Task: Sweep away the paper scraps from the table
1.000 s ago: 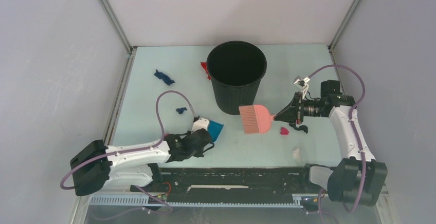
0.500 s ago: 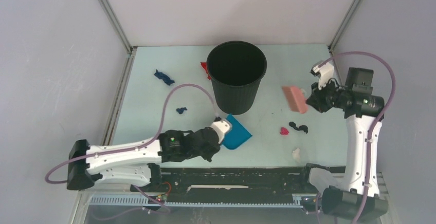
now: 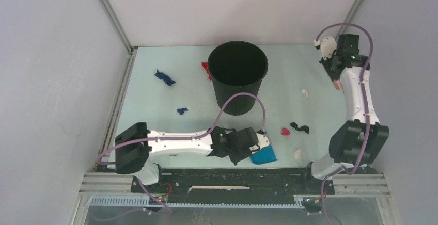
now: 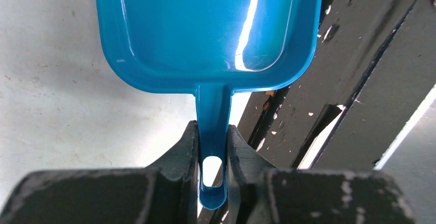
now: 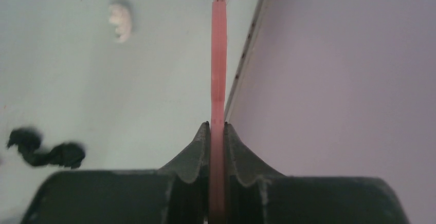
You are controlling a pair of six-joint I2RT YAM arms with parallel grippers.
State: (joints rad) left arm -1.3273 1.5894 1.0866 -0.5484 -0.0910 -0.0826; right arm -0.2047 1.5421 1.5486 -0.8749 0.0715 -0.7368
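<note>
the paper scraps (image 3: 165,77) lie scattered over the table (image 3: 150,116). a dark blue scrap sits toward the far left, a small blue scrap (image 3: 182,111) lies nearer the middle, and a red scrap (image 3: 205,69) lies right against the far-left side of the black bin (image 3: 237,75), which stands upright in the far middle of the table. to the right of the bin lies a white scrap (image 3: 304,93). closer to the arms, a magenta scrap (image 3: 284,131) and a black scrap (image 3: 299,128) lie just beside each other, and a second white scrap (image 3: 297,154) sits near the front edge.

the left gripper (image 4: 212,142) is closed to a narrow gap and pinches the thin handle of the blue dustpan (image 4: 205,29) between its fingers (image 4: 185,152). the pan lies at the near edge of the table, left of the magenta scrap, with its tray just short of the black rail (image 3: 227,176) that runs along the front.

the right gripper (image 5: 217,131) is pressed fully together on the flat handle of the pink brush (image 5: 218,54), seen edge-on from the wrist. it is up by the far right corner, close to the grey wall (image 5: 349,80). whether the bristles touch the table cannot be told.
</note>
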